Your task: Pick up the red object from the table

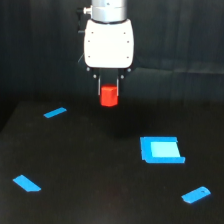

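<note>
A white robot arm hangs straight down over the middle-back of a wide black table (100,200). Its gripper (109,86) points downward, and its two short dark fingers (100,84) pinch the top of the red object (108,96), a small stubby red-orange block. The block sits between the fingers with most of its body showing below them. It appears to be lifted clear of the table, with a soft dark patch beneath it that may be its shadow, though the single view makes the gap hard to judge.

The grasp looks made, so the pick seems to be in its lifting stage or nearly complete. The next move would likely call for a steady hold and a straight rise, since the fingers grip only the upper part of the block and a jolt could let it slip.

The arm's white wrist housing is upright and squarely above the block, with a grey joint at the top edge of the view.

Four flat blue pieces lie scattered on the table: a thin strip (55,113) at the exterior view's left, a larger square (161,150) at the right, and one piece in each front corner (26,183) (196,194). All are well apart from the gripper.
</note>
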Tool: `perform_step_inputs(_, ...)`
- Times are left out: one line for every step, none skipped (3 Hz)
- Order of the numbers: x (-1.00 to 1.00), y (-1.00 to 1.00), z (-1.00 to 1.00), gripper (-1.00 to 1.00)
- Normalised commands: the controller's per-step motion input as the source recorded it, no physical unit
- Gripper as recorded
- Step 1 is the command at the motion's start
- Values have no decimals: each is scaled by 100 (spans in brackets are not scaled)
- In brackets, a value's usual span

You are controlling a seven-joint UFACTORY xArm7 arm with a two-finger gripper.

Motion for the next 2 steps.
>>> perform_step_inputs(0,-8,19,-91)
perform_step_inputs(0,4,12,-96)
